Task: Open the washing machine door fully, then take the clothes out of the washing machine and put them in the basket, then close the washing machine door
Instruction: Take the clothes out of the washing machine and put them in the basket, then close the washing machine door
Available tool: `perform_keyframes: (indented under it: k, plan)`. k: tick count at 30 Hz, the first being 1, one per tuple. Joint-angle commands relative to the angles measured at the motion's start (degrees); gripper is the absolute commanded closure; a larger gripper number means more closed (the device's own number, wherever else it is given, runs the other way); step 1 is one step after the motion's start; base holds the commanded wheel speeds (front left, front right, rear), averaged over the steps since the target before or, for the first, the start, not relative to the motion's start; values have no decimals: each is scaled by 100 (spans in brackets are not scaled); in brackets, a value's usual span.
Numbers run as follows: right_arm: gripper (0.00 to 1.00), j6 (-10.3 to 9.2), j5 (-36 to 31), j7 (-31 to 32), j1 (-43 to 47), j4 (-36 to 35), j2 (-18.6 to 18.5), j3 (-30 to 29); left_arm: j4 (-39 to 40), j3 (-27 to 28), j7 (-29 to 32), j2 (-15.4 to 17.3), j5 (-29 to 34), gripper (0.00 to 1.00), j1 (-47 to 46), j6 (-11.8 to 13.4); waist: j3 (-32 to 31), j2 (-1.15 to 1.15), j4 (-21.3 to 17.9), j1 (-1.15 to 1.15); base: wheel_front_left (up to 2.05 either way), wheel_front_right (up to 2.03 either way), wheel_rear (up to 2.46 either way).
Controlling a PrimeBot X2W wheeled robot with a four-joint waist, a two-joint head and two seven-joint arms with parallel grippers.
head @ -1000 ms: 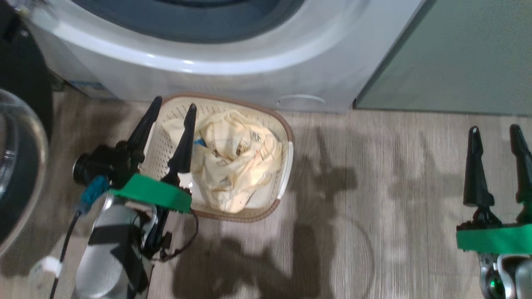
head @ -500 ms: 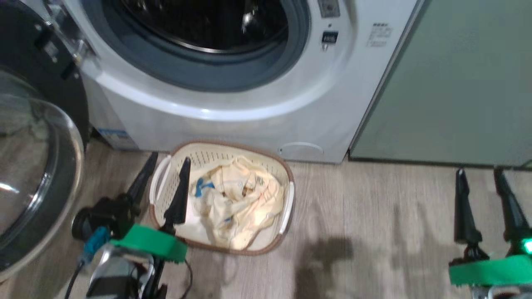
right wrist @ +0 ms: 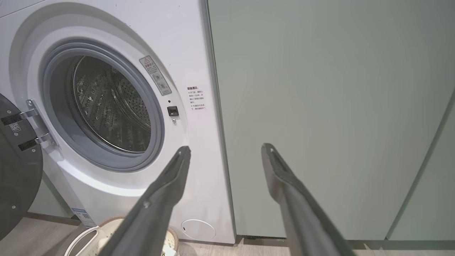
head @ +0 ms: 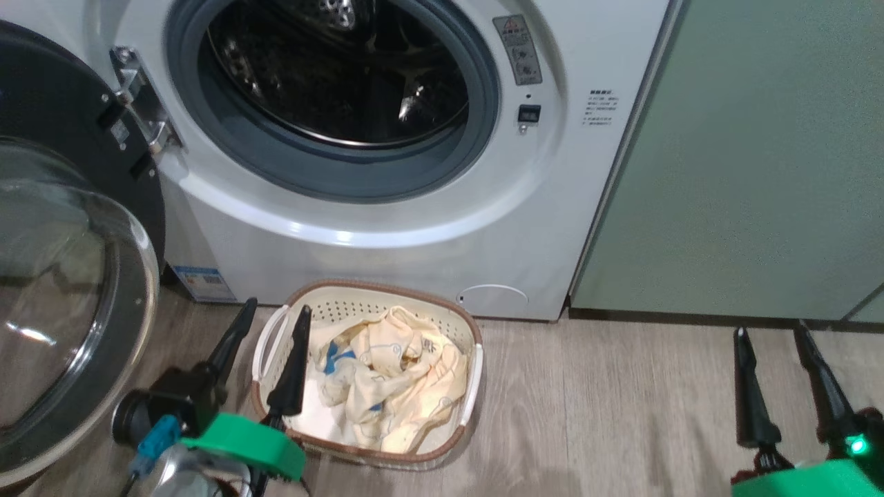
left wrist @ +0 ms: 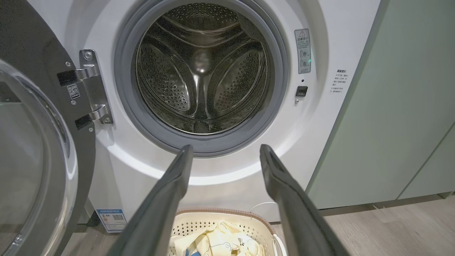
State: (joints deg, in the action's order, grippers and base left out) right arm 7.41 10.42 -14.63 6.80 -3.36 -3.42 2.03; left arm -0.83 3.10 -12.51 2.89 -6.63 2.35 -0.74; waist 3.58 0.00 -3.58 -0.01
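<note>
In front of the washing machine [head: 387,235], on the wooden floor [head: 608,414], the basket [head: 359,307] sits just beside the machine's lower panel, and the clothes [head: 394,386] lie heaped inside it. The drum [left wrist: 202,71] looks bare in the left wrist view, so the unloading appears done and shutting the door [head: 69,310] looks like the part left to do.

The door stands swung out to the left on its metal hinge [head: 141,103], its bulging glass facing into the room. It is likely a stiff, fairly heavy piece that will only turn about that hinge. The glass and the glossy black ring look slippery and give little to pinch. A flat push on the black ring, far from the hinge, would probably serve better than a grip, and the glass is best left alone.

The left gripper [head: 276,308] hovers with its fingers spread wide and nothing between them. One finger is over the basket's left handle and the other is outside it, near the door's lower edge. Whether either finger touches the basket cannot be told. The right gripper [head: 770,331] is also spread and empty, well apart from everything, over bare floor before the green cabinet [head: 746,172].

Room is tight on the left. The basket lies below the drum mouth, close to the arc the door's lower edge should sweep, so the door may brush its rim. The arm must also clear the gap before the door swings. On the right, the floor is open.
</note>
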Motion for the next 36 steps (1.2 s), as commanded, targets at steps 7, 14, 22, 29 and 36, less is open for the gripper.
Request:
perform_keyframes:
  k: [7, 14, 22, 29, 36]
  plan:
    - [0, 8, -71, -37, 36, -166, -125, 135, 444, 147, 118, 100, 46, 0, 79, 97, -163, 0, -3, 1, 0, 0, 0]
    - [0, 8, -55, -37, 53, -165, -119, 134, 523, 134, 194, 136, 34, 0, 137, 132, -204, 0, 18, 1, 0, 0, 0]
    - [0, 8, -32, -37, 23, -148, -118, 145, 543, 94, 220, 151, 34, 0, 150, 184, -174, 0, 14, 1, 0, 0, 0]
    - [0, 8, -26, -37, 6, -149, -121, 141, 533, 77, 211, 185, 48, 0, 148, 224, -154, 0, -9, 1, 0, 0, 0]
    - [0, 8, -21, -37, -2, -156, -111, 128, 529, 41, 203, 230, 75, 0, 131, 259, -150, 0, -19, 1, 0, 0, 0]
